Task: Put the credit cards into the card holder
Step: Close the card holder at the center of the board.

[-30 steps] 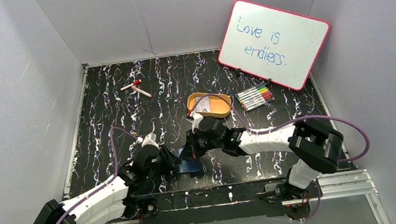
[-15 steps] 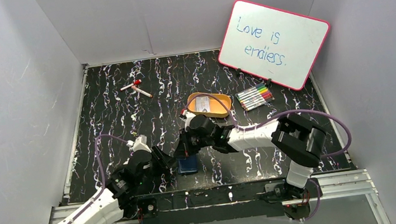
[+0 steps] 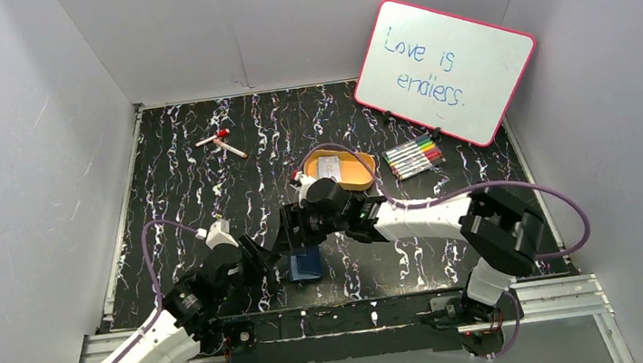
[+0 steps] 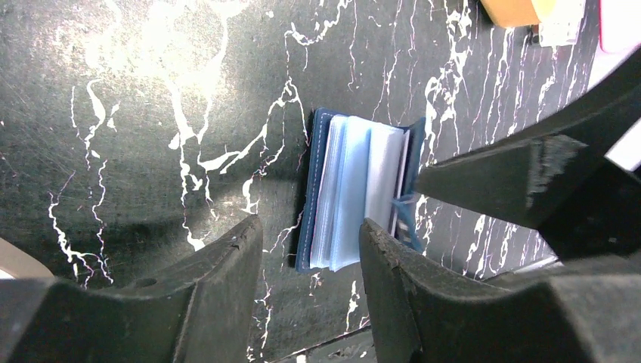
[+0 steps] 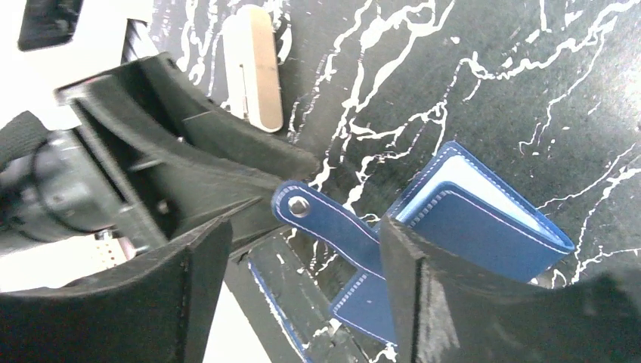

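The navy card holder [image 3: 306,264] lies half open, low in the centre of the overhead view. The left gripper [image 4: 310,225] gapes empty beside it, and the right gripper [image 5: 304,225], also spread wide, straddles its snap tab [image 5: 317,219]. A pale card [image 3: 327,168] sits in the orange tray [image 3: 359,180] just above.

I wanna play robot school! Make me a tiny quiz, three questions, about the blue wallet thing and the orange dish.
1. True or false: the small navy-blue folding card holder is snapped shut.
2. Fill the gap: the jaws of the black left gripper above the card holder are ____.
3. Pick one. Where does a thin pale grey-white credit card show?
A. in the orange oval tray
B. lying on top of the card holder
C. pinched in the left gripper

Key: 1 false, its clear sleeves show and its tab hangs loose. 2 open. 3 A.
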`<state>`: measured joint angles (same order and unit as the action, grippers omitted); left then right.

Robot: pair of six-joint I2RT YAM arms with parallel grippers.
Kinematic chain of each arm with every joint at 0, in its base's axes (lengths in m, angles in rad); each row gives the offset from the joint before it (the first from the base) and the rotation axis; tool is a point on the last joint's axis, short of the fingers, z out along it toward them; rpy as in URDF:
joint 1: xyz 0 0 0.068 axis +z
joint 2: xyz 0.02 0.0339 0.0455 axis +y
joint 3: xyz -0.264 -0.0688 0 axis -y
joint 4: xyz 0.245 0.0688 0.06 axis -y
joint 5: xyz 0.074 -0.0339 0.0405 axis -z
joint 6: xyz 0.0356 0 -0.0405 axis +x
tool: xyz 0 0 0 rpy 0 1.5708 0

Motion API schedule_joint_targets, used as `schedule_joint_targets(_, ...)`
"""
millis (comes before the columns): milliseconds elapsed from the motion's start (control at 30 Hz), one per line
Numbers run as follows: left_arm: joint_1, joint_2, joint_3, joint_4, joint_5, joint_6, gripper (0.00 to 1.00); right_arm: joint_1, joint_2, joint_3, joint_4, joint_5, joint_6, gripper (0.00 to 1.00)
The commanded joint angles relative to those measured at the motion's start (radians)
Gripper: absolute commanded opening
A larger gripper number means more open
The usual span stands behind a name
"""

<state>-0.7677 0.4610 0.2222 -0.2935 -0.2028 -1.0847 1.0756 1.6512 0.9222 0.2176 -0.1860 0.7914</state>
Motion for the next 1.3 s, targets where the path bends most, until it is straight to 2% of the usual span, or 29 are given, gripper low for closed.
schedule_joint_targets(0,-0.002,-0.013,0.046,-0.039,-0.045,0.004,0.48,0.005,-0.126,0.068,-0.081,0.020,-0.038,0.84)
schedule_joint_targets(133,-0.003,-0.023,0.062,-0.051,-0.054,0.003,0.48,0.006,-0.243,0.056,-0.184,0.092,-0.073,0.87)
schedule_joint_targets(267,-0.003,-0.022,0.074,-0.047,-0.063,0.004,0.49,0.004,-0.378,-0.025,-0.272,0.212,-0.079,0.87)
schedule_joint_targets(367,-0.002,-0.007,0.072,-0.032,-0.064,0.005,0.49,-0.003,-0.472,-0.142,-0.306,0.302,-0.030,0.81)
schedule_joint_targets(467,-0.003,0.021,0.062,-0.011,-0.057,0.003,0.49,-0.018,-0.502,-0.227,-0.302,0.300,0.007,0.72)
schedule_joint_targets(567,-0.002,0.062,0.039,0.033,-0.037,-0.008,0.49,-0.019,-0.437,-0.251,-0.281,0.262,0.011,0.64)
schedule_joint_targets(767,-0.002,0.117,0.001,0.103,-0.006,-0.018,0.48,-0.019,-0.274,-0.211,-0.199,0.206,0.004,0.56)
schedule_joint_targets(967,-0.002,0.178,-0.042,0.183,0.047,-0.022,0.47,-0.019,-0.129,-0.145,-0.163,0.154,-0.002,0.59)
schedule_joint_targets(1133,-0.002,0.214,-0.062,0.219,0.070,-0.023,0.46,-0.019,-0.078,-0.121,-0.134,0.141,0.020,0.66)
schedule_joint_targets(1267,-0.002,0.221,-0.071,0.238,0.075,-0.019,0.45,-0.019,-0.052,-0.104,-0.129,0.140,0.029,0.69)
